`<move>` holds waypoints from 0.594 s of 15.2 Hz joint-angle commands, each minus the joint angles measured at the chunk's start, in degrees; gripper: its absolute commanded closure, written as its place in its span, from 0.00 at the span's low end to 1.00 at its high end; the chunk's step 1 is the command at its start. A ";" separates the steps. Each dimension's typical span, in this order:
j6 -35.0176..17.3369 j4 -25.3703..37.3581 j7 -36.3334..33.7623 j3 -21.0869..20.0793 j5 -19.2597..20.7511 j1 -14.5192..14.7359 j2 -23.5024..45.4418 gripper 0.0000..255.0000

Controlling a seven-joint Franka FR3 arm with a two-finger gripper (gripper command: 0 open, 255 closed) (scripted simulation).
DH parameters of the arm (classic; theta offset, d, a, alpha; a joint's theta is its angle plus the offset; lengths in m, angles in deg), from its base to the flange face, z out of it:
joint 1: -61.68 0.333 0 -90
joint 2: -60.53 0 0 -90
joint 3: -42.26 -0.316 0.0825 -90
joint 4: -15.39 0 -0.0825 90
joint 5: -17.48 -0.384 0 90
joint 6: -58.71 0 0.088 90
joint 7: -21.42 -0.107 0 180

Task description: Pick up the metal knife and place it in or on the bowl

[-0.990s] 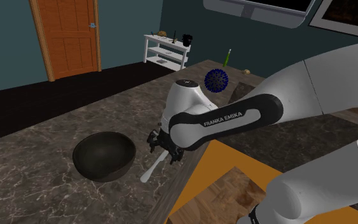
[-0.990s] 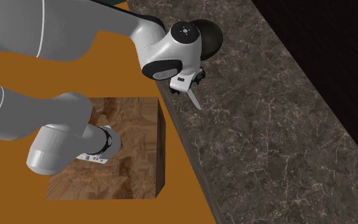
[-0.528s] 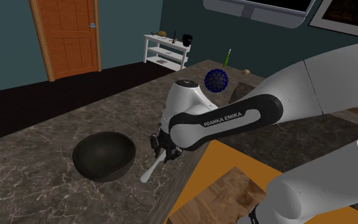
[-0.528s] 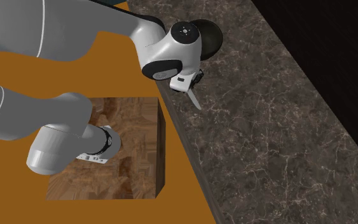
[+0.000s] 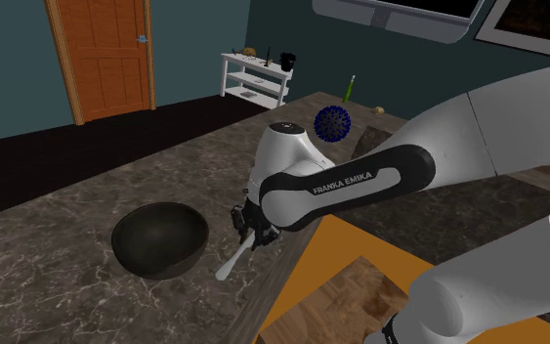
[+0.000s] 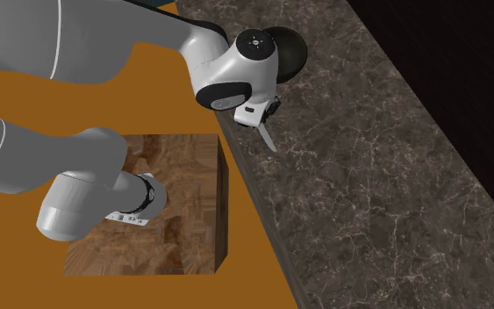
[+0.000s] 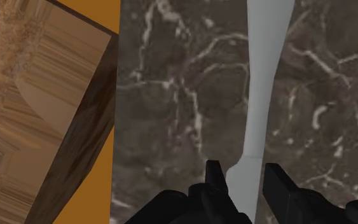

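Counting in the shoulder view gives one pale knife [image 5: 230,263], one dark bowl [image 5: 160,239] and one black gripper [image 5: 251,233], all over a marbled counter [image 5: 58,220]. The knife lies close to the counter's edge nearest the wooden stand [image 5: 360,293]. One end is under the gripper and the rest points away from it. The bowl stands just beside the knife, farther in from that edge and not touching it, with nothing between them. One blue spiky ball [image 5: 331,122] shows well apart, toward the counter's far end.

From the second exterior view, the single knife [image 6: 268,136] pokes out below the gripper [image 6: 265,114], near the counter [image 6: 368,176] edge that borders the orange floor [image 6: 25,281]. The bowl [image 6: 290,51] sits beyond the gripper, partly hidden by the white wrist. One stand [image 6: 183,202] rests on that floor.

Along the wrist view, the two fingers [image 7: 213,173] of the gripper [image 7: 244,167] are clenched on the knife [image 7: 266,76], one pressed to each side of its narrow end. The knife runs straight away over the counter [image 7: 171,95], roughly parallel to its edge. Past that edge lie the stand [image 7: 44,127] and the floor [image 7: 98,19].
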 commanded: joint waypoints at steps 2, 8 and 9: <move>1.26 0.56 0.61 0.70 -0.80 0.47 -1.25 1.00; 7.00 2.78 1.78 2.87 -2.06 1.55 -5.04 1.00; 7.93 3.19 1.92 3.21 -2.18 1.68 -5.59 1.00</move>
